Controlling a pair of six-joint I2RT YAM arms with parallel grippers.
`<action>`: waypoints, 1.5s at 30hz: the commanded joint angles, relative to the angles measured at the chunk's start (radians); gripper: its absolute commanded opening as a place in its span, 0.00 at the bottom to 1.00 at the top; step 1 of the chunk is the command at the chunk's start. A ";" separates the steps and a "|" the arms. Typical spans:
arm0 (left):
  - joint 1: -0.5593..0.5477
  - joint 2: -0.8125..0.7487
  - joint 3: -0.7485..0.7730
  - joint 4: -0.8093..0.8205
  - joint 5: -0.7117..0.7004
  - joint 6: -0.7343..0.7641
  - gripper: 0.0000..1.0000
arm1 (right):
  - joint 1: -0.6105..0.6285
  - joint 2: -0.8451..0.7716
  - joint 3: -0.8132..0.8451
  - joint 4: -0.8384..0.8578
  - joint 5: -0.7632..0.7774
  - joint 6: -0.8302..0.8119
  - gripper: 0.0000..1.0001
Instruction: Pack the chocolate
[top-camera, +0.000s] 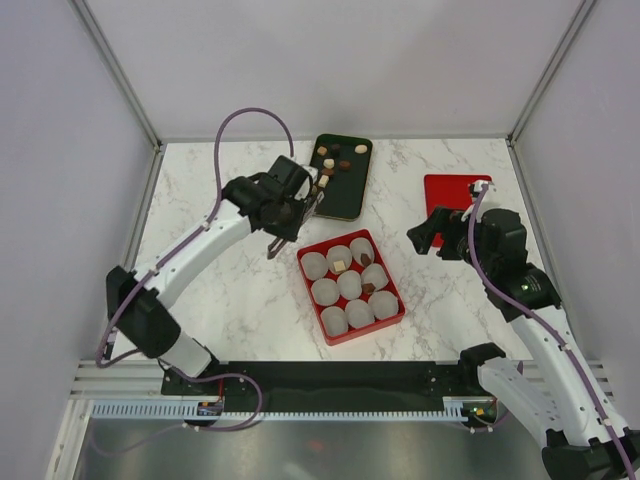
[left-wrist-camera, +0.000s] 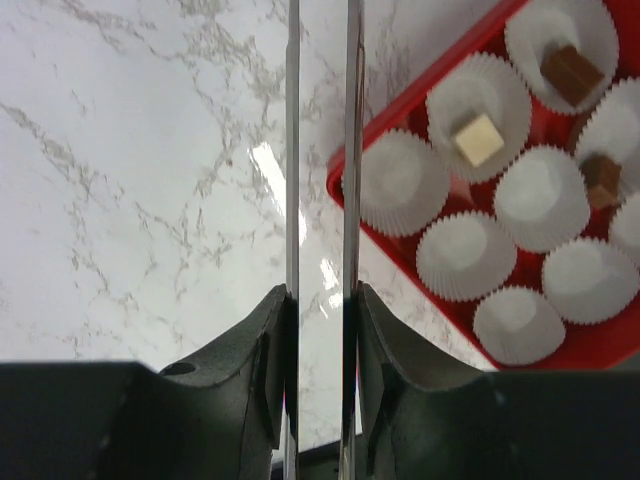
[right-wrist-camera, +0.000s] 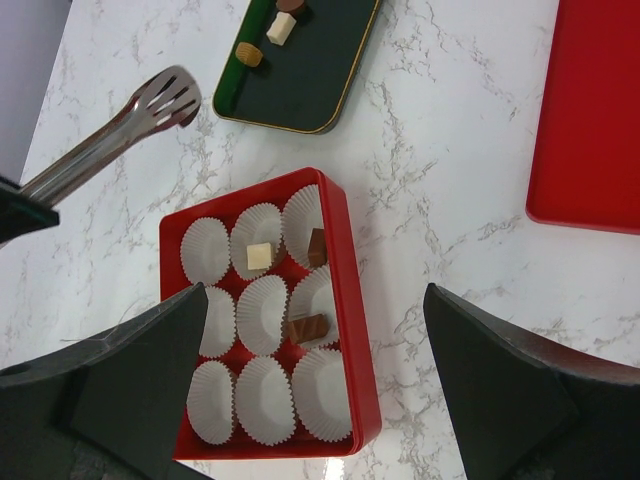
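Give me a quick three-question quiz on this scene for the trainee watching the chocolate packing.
1. How many paper cups in the red box hold a chocolate?
2. True or false: the left gripper holds the tongs.
3. Where do the unpacked chocolates lie? A) on the dark tray B) on the red lid C) on the bare marble
Key: 1) three; 2) true; 3) A.

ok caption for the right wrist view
Open right claw frames the red box, three chocolates in its nine paper cups.
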 joint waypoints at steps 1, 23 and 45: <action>-0.042 -0.163 -0.073 -0.081 0.026 -0.021 0.36 | -0.002 -0.015 -0.009 0.039 -0.009 0.001 0.98; -0.177 -0.299 -0.272 -0.156 0.043 -0.115 0.35 | -0.002 -0.057 -0.009 0.035 -0.033 0.023 0.98; -0.177 -0.294 -0.285 -0.125 0.005 -0.123 0.40 | -0.002 -0.054 0.002 0.029 -0.027 0.012 0.98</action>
